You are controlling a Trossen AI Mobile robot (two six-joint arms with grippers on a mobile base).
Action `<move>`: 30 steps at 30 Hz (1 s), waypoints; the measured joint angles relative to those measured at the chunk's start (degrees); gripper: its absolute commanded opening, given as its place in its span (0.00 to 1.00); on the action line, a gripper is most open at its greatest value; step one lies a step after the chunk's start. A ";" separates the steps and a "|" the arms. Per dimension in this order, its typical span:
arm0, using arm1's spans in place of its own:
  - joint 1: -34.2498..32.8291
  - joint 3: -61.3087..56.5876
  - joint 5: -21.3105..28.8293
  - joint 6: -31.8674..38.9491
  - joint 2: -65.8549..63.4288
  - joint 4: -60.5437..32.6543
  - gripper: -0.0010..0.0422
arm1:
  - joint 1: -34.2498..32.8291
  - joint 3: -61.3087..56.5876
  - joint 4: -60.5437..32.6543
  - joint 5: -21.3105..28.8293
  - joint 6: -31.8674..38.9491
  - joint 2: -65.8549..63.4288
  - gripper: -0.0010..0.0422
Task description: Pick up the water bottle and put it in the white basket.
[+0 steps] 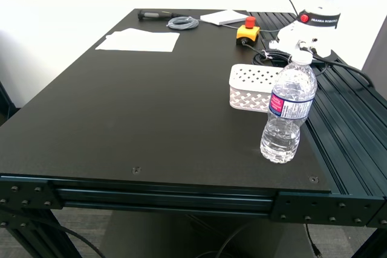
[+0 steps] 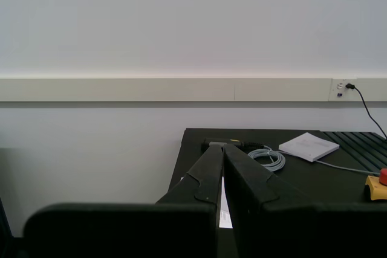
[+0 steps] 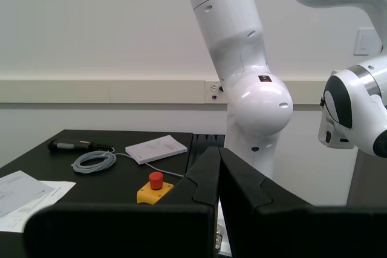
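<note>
Exterior view, left to right: white paper sheets (image 1: pixel 138 40), coiled grey cable (image 1: pixel 182 23), yellow emergency-stop button (image 1: pixel 248 31), the white basket (image 1: pixel 253 86), then the water bottle (image 1: pixel 289 108) upright at the table's (image 1: pixel 151 119) near right corner, just in front of the basket, overlapping it in view. My first gripper (image 2: pixel 222 170) and my second gripper (image 3: pixel 219 170) are both clenched, fingers together, empty, neither in the exterior view. Risk, as I judge it: the tall bottle stands near the edge; a glancing approach could topple it off.

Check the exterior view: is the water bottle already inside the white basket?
No, the water bottle stands upright on the table, in front of the white basket.
</note>
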 measured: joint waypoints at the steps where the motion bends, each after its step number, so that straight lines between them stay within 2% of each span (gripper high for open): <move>1: 0.02 0.00 0.00 0.00 0.00 0.00 0.02 | 0.00 0.00 0.00 0.00 0.00 -0.02 0.02; 26: -0.02 0.00 0.00 0.00 0.00 0.00 0.02 | 0.00 0.00 0.00 0.00 -0.02 -0.02 0.02; 30: 0.04 0.00 0.00 0.00 0.00 0.00 0.02 | -0.07 0.00 0.00 3.34 -2.29 0.00 0.02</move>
